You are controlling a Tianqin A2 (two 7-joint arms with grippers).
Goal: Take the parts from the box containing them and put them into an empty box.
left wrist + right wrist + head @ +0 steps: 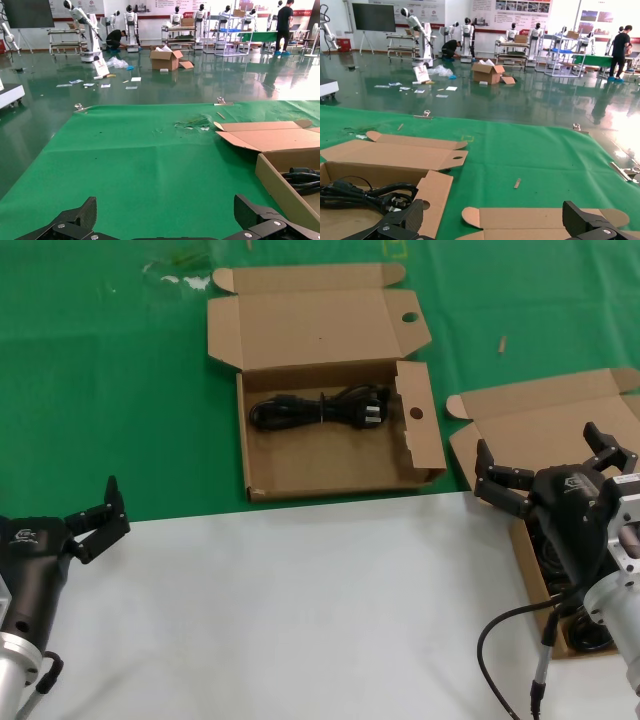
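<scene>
Power cord (320, 408) lies in the holed box (340, 465); both grippers' fingers (100, 518) (505, 485) spread wide, holding nothing

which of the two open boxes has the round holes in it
The middle box, holding one black power cord: round holes show in its lid corner and right side flap. The box under the right gripper shows none.

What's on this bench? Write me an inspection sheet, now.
Surface: green mat, white sheet nearest the robot.
Job's things: holed box open, one power cord inside; plain box open, dark cords partly hidden.
Clutter: small scrap, torn patch.
Pincers: left pincer open at the mat's near edge; right pincer open above plain box.
Cables: arm cable.
Surroundings: hall, other robots.
</scene>
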